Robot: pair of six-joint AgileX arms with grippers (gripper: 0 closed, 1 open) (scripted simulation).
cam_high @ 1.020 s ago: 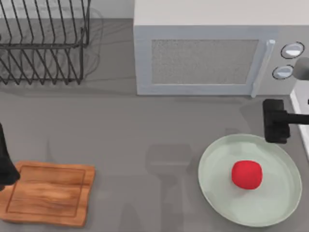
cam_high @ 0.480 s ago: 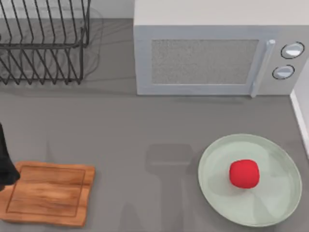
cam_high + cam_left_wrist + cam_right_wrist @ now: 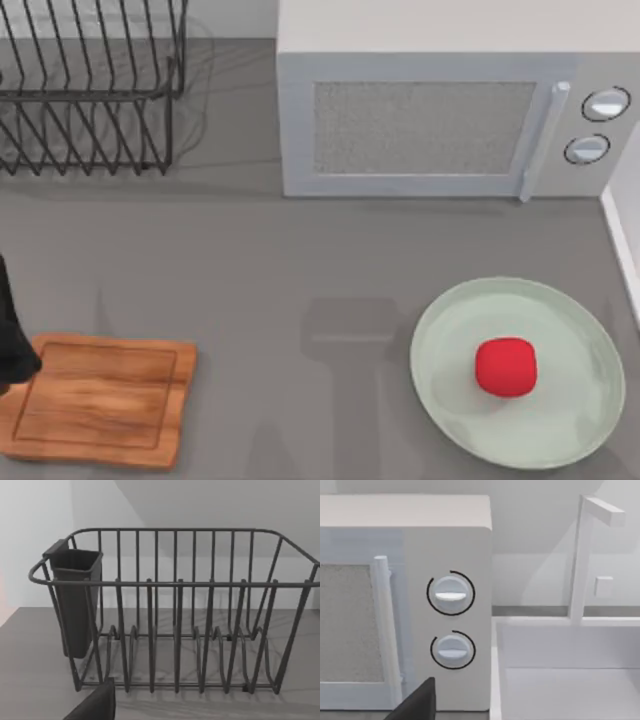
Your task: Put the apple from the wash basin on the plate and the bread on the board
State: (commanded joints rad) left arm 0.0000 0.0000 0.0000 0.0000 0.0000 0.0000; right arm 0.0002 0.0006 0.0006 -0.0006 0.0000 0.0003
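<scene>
The apple (image 3: 506,367) sat on the plate (image 3: 440,330), a little off its middle toward the table's left edge, with pale green rim showing all round it. Nothing was touching the fruit.

The board (image 3: 100,400) lay flat at the left side of the table, well apart from the plate, and its top was bare. A dark part of the left arm (image 3: 8,340) hung at the left edge of the top view, overlapping the board's far left corner.

Of the left gripper (image 3: 95,706), a single dark tip was visible at the lower edge of its wrist view. How far it was open, or whether it held anything, could not be told. Straight ahead of it stood a dark wire dish rack (image 3: 190,610) on the grey table (image 3: 300,280), with a dark cutlery cup (image 3: 75,600) hanging on one end of the rack.

The right gripper (image 3: 417,702) likewise showed as one dark tip in its own wrist view, and its state could not be told either. In front of it was the white microwave (image 3: 405,605), its two round knobs (image 3: 451,595) one above the other and the door handle (image 3: 385,625) beside them. Next to the microwave, also ahead of this gripper, was the white wash basin (image 3: 560,680) with its angular tap (image 3: 580,555) rising behind.
</scene>
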